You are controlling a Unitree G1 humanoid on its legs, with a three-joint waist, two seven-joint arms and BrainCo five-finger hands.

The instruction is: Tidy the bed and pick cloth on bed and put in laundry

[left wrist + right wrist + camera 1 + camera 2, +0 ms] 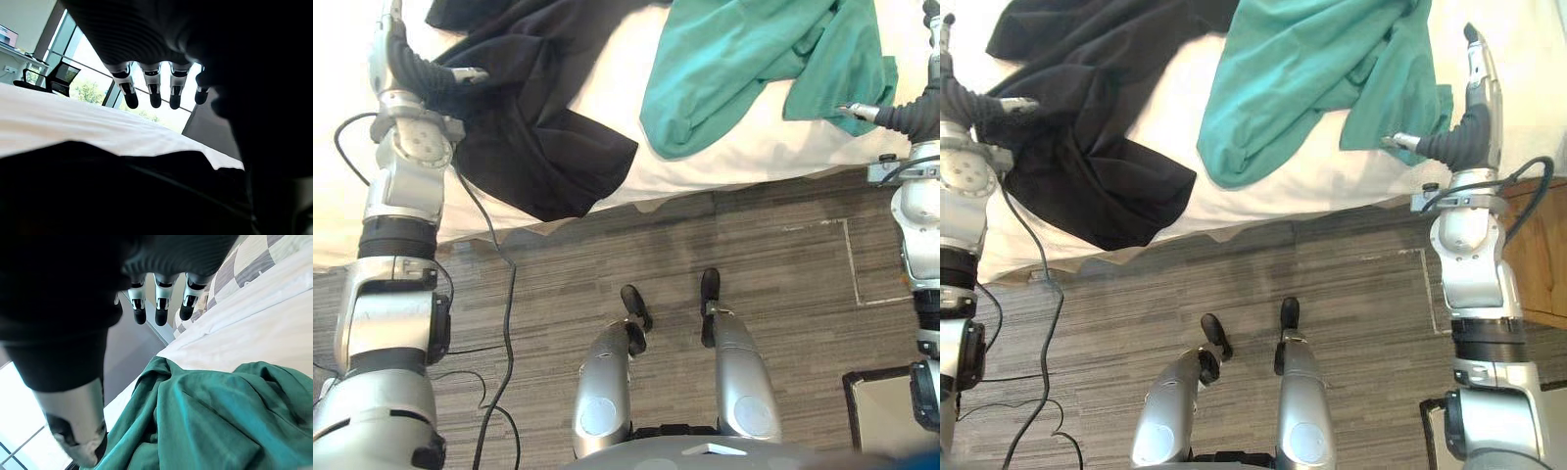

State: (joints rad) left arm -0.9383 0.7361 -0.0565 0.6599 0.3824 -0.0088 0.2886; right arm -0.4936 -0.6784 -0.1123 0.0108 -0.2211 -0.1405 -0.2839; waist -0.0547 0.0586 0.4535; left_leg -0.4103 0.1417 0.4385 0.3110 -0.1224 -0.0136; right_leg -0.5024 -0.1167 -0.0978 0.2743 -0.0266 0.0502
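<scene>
Open lane between two cloths
A bare strip of bed (612,88) runs between the black cloth (529,147), draped over the near edge, and the green cloth (734,69); both block either side.

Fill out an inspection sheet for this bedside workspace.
Surface: bed with a white sheet.
Job's things: black cloth on the robot's left, draped over the bed's edge; teal cloth bunched on the right.
Clutter: nothing seen.
Hands: left hand open above the black cloth; right hand open beside the teal cloth; neither holds anything.
Cables: black cables on the floor at the left, beside the robot's left arm.
Surroundings: grey striped floor before the bed; wooden furniture at the right; windows past the bed.
</scene>
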